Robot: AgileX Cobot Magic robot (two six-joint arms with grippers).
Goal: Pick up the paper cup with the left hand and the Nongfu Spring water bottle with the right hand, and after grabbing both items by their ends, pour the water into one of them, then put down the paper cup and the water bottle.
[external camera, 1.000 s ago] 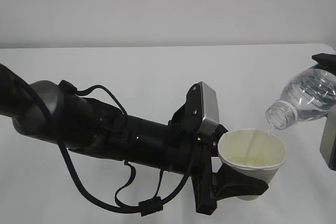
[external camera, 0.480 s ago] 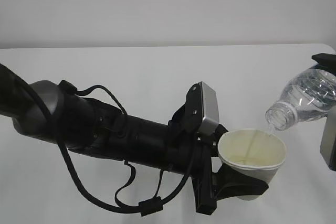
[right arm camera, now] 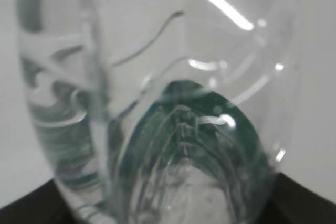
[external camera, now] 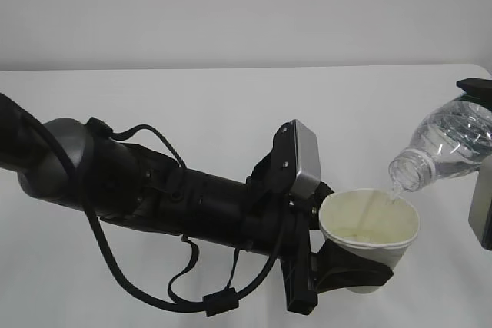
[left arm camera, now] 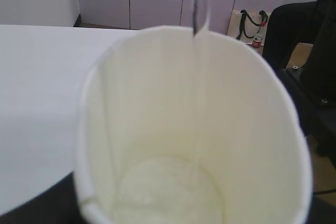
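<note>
No lettering is readable; over the white table [external camera: 192, 105], the left hand [external camera: 338, 263] clamps the paper cup [external camera: 369, 228] while the right hand [external camera: 480, 190] grips the tilted Nongfu Spring water bottle [external camera: 446, 147], the water [external camera: 394, 192] streaming in.

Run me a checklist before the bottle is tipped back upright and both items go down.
1. Paper cup gripped by the left hand: ok, black fingers wrap its lower wall.
2. Water bottle held by the right hand: ok, tilted with its neck down over the cup; the gripper itself is mostly out of frame.
3. Stream of water landing inside the cup: ok, it falls within the rim.
4. Fill level: ok, only a shallow pool at the bottom in the left wrist view.
5. Spills on the table: cannot tell, none visible.
6. Water left in the bottle: cannot tell.
</note>
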